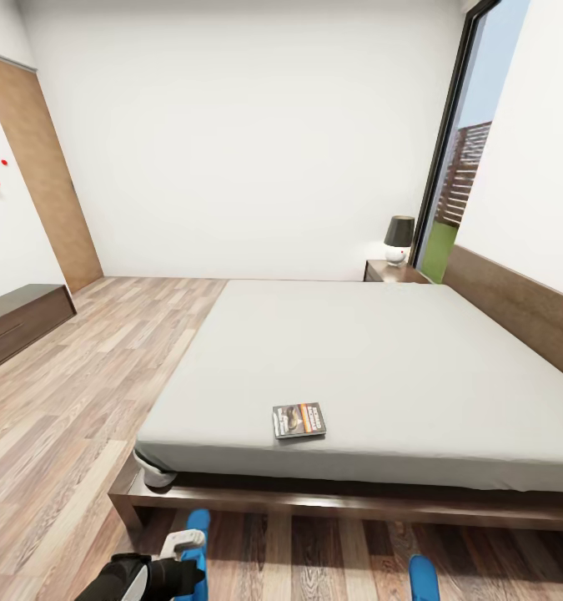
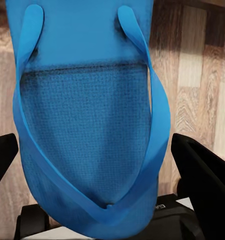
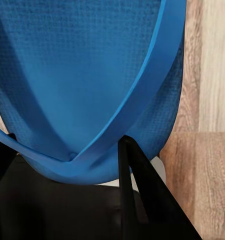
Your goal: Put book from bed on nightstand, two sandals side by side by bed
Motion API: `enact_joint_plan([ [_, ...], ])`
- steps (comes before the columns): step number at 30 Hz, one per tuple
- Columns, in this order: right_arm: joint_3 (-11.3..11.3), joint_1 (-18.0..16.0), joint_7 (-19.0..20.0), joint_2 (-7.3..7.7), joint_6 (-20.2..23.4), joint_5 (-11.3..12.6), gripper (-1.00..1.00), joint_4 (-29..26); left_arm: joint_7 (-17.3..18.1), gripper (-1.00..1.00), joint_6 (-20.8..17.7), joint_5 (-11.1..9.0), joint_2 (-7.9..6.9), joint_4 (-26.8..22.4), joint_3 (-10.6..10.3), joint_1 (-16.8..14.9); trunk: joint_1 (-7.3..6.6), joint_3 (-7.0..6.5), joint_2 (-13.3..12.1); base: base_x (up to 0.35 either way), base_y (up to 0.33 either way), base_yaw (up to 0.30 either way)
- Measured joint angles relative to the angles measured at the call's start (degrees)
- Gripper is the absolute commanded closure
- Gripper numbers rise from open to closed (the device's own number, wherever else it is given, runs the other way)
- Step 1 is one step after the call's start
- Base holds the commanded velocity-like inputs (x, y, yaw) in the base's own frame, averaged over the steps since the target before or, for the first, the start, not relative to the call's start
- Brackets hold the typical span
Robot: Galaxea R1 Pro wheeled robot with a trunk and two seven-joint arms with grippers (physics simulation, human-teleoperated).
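From my head camera I look across the bedroom: white walls, a light wood-plank floor [image 1: 72, 392], a tan door [image 1: 52, 188] at far left and a tall dark-framed window [image 1: 464, 142] at far right. The bed [image 1: 373, 351] takes up most of the view, its grey-beige mattress bare except for one item, its dark headboard [image 1: 515, 305] running along the right wall and its dark platform edge nearest me. A long low dark cabinet [image 1: 18, 321] stands against the left wall. Beyond the bed's far corner, by the window, I see the nightstand [image 1: 394, 271] with its dark-shaded, white-based lamp [image 1: 399, 239] on top.

The book [image 1: 299, 420] lies flat on the mattress, close to the near edge and roughly midway along it, well apart from the nightstand.

Both sandals are off the floor, at my grippers on my side of the bed. The left sandal [image 1: 196, 534] [image 2: 87, 115] is held up just in front of the platform; in my left wrist camera the left gripper [image 2: 102, 160] has its black fingers [image 2: 200, 172] spread wide on either side of the sandal, holding it between them. The right sandal [image 1: 423, 578] [image 3: 87, 75] peeks in at the lower edge of the head view. In my right wrist camera it sits right against the right gripper's black finger [image 3: 142, 195], but I cannot tell whether that gripper is clenched or released.
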State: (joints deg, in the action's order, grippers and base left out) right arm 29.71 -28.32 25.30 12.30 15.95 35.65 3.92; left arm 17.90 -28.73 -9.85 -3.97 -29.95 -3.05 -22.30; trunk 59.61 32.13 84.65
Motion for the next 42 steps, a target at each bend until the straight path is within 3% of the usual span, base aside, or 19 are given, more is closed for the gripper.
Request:
enact_joint_plan([
  [8, 0.1, -0.1, 0.0, -0.09, 0.0, 0.0, 1.0, -0.1, -0.5, 1.0, -0.1, 0.0, 0.07, 0.2, -0.1, 0.0, 0.0, 0.0, 0.0, 0.0, 0.0, 0.0],
  [17, 0.7, -0.1, 0.0, -0.13, -0.8, 0.1, 1.0, 0.0, -3.7, 1.0, 0.1, 0.0, 0.08, 0.4, -0.2, 0.0, 1.97, 1.61, 3.6, 0.0, 0.0, 0.0],
  [24, 0.8, -0.1, 0.0, -0.08, -1.2, 0.1, 1.0, 0.0, -3.8, 1.0, 0.2, 0.0, 0.11, 0.4, -0.3, 0.0, 3.51, 2.87, 6.4, 0.0, 0.0, 0.0],
  [28, 0.8, -0.1, 0.0, -0.07, -3.9, 0.1, 1.0, 0.2, -3.8, 1.0, 0.3, 0.0, 0.09, 0.6, -0.3, 0.0, 4.39, 3.59, 8.0, 0.0, 0.0, 0.0],
  [42, 0.8, -0.1, 0.0, -0.07, -4.1, 0.1, 1.0, 0.2, -3.8, 1.0, 0.3, 0.0, 0.09, 0.6, -0.3, 0.1, 7.46, 6.1, 13.6, 0.0, 0.0, 0.0],
])
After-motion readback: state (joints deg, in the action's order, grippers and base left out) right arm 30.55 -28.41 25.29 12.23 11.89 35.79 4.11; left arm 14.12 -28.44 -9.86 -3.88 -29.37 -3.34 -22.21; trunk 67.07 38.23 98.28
